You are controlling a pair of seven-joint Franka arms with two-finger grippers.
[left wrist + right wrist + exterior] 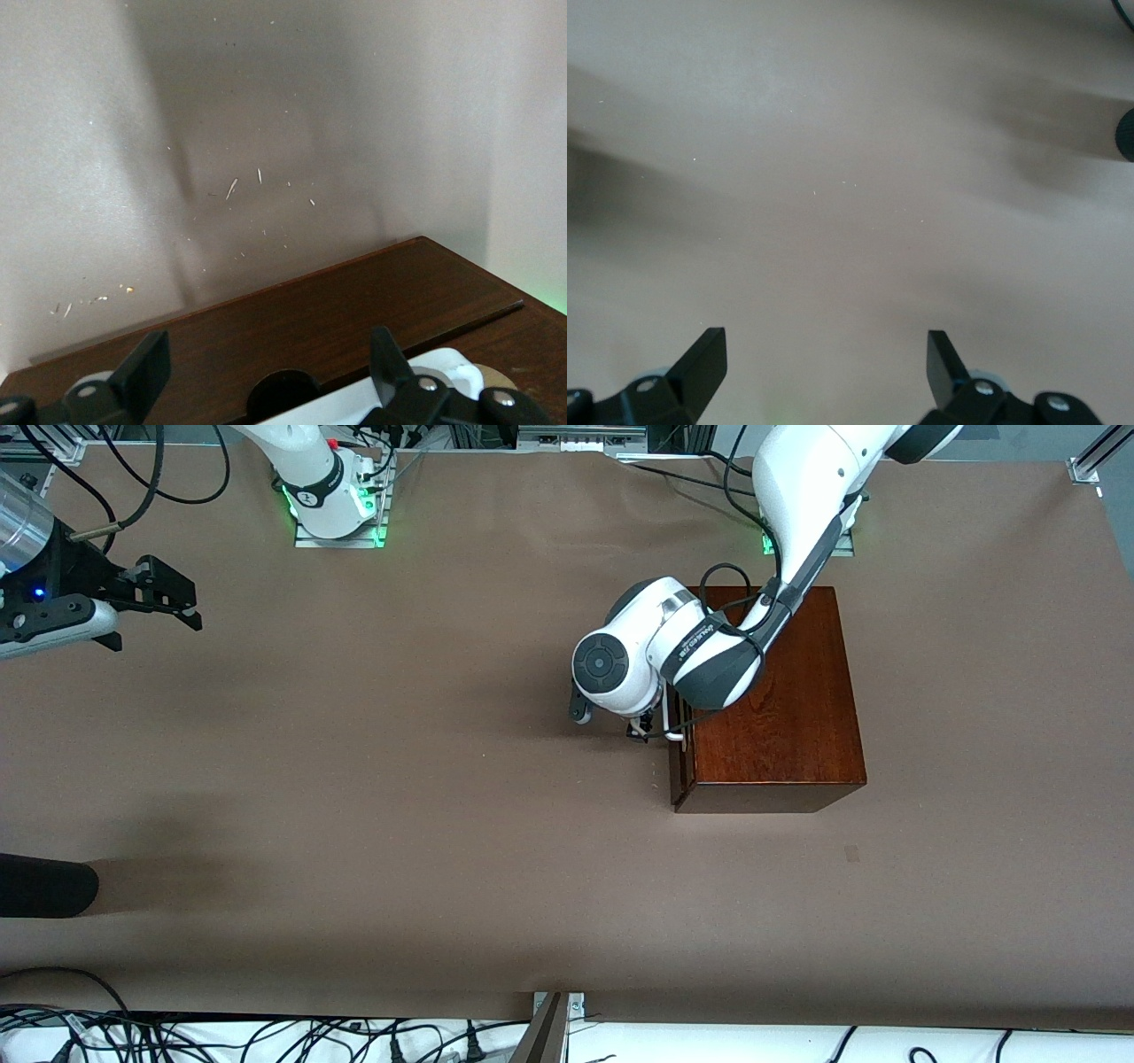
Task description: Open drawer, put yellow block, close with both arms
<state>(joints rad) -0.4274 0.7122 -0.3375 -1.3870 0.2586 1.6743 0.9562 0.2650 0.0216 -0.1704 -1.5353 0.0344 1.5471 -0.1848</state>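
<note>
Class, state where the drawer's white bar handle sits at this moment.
In the front view, the white bar handle sits on the drawer front, directly beneath the left end effector, facing the right arm's end.

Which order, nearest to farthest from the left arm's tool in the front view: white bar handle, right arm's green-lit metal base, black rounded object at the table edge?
1. White bar handle, right beside the left tool.
2. Right arm's green-lit base, farther from the camera.
3. Black rounded object, at the right arm's end of the table.
</note>
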